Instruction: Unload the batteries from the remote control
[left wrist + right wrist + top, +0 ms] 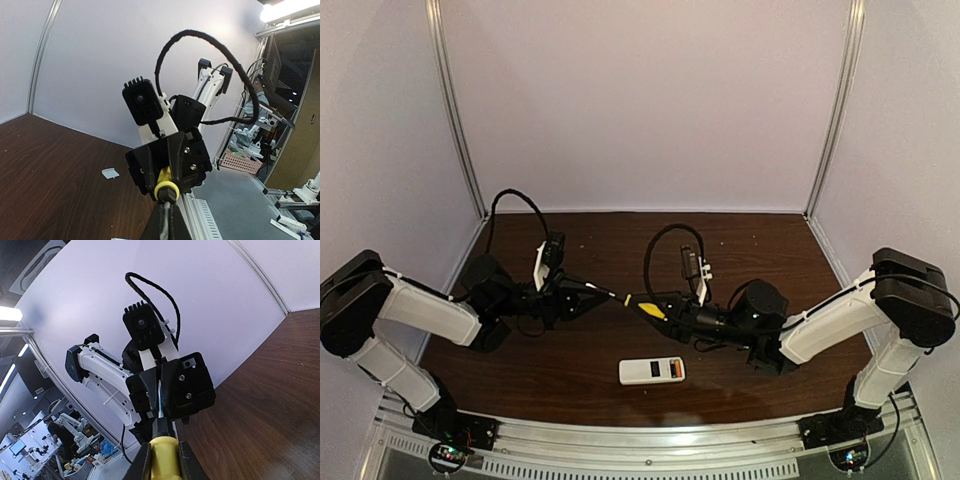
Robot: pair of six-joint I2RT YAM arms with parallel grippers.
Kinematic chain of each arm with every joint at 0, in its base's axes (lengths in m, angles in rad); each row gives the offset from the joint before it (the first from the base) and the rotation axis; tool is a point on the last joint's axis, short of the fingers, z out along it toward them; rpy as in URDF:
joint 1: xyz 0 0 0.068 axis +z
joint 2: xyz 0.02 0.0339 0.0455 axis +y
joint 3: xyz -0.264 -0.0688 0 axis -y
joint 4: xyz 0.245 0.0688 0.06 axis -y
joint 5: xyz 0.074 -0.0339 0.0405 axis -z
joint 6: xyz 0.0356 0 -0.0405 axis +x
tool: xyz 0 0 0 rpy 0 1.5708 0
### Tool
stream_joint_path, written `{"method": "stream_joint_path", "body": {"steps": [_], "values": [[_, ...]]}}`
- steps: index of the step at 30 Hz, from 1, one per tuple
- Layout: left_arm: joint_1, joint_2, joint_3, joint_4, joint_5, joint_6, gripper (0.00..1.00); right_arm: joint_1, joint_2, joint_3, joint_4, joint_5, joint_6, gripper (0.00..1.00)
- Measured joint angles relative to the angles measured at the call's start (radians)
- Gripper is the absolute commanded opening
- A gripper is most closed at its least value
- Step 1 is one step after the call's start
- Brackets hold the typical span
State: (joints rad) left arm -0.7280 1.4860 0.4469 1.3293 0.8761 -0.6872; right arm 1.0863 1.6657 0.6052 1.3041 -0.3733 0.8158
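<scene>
Yellow-handled steel screwdriver (pixel 163 467), clamped at handle by right pincer (pixel 164 450) and at shaft by left pincer (pixel 165 215): probably a handover, for better grip. Below both pincers, on brown wooden surface (pixel 550 370), small flat white plastic remote control (pixel 632 372), orange and dark batteries (pixel 670 371) not yet unloaded.

Bottom edge cuts off screwdriver (pixel 162 460) handle; remote control (pixel 652 371) recess contents too small, perhaps something orange.
</scene>
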Motion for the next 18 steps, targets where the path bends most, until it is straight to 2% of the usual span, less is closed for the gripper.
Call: {"method": "stream_joint_path", "body": {"steps": [12,14,18], "values": [[0.000,-0.002,0.000,0.007,0.006,0.001,0.00,0.000,0.000,0.002,0.005,-0.013,0.000,0.00],[0.000,-0.002,0.000,0.007,0.006,0.005,0.11,0.000,0.000,0.002,0.005,-0.013,0.000,0.00],[0.000,-0.002,0.000,0.002,-0.013,0.039,0.46,0.000,-0.001,0.002,-0.005,-0.011,-0.002,0.00]]}}
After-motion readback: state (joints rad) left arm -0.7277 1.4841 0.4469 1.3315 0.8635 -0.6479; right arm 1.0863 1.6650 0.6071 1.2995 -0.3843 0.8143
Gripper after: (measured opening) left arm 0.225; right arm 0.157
